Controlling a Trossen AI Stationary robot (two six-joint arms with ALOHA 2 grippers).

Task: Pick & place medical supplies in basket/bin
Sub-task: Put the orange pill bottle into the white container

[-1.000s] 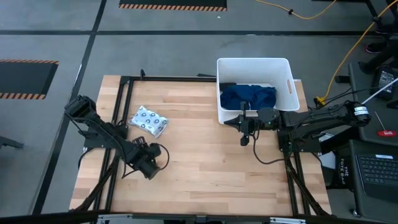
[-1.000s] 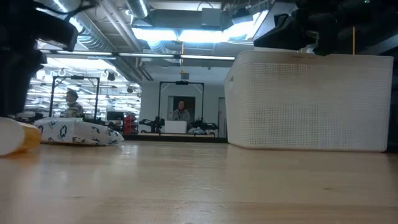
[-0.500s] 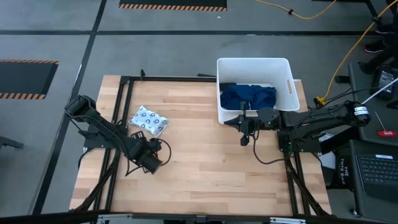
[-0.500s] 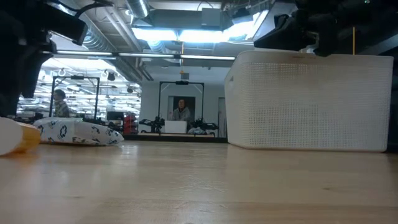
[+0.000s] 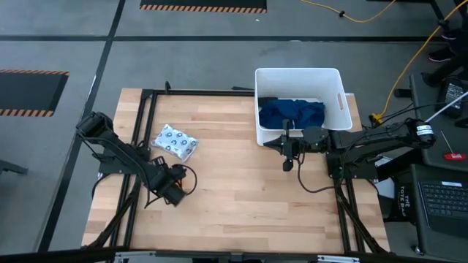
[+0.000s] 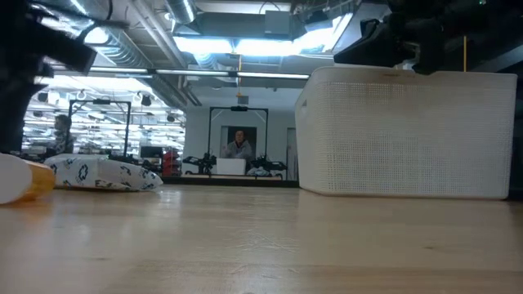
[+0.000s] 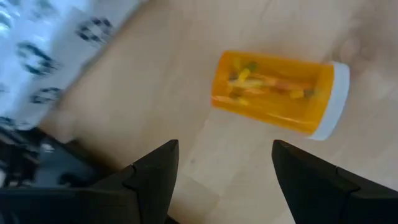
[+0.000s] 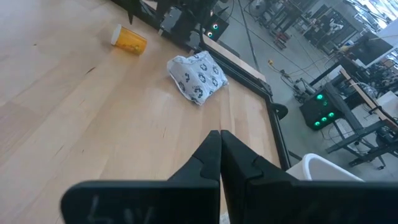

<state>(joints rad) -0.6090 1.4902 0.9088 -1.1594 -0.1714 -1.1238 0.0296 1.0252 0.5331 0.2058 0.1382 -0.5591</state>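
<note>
My left gripper (image 7: pixel 221 171) hangs low over the wooden table (image 5: pixel 234 197) with its two fingers (image 7: pixel 149 177) spread wide, holding nothing. Just beyond those fingertips an orange pill bottle (image 7: pixel 273 93) with a white cap lies on its side on the wood, apart from both fingers. In the low view the same bottle (image 6: pixel 18 180) sits at the near left edge of the table. From above I see only a bit of it; my left gripper (image 5: pixel 170 188) covers the rest.

A little farther from the bottle lies the white packet with dark printed marks (image 5: pixel 175 142), flat on the table; its edge (image 7: pixel 46 56) fills one corner of my left wrist view.

Well apart from the bottle, across the table, my right gripper (image 5: pixel 288 155) rests just beside the near wall of the white tub (image 5: pixel 338 102), its fingers (image 8: pixel 211 158) pressed together on nothing.

Farthest from the bottle, the dark-blue cloth (image 5: pixel 292 113) lies bunched inside the tub.

Beyond the table, a person (image 6: pixel 238 147) stands in the room behind.
</note>
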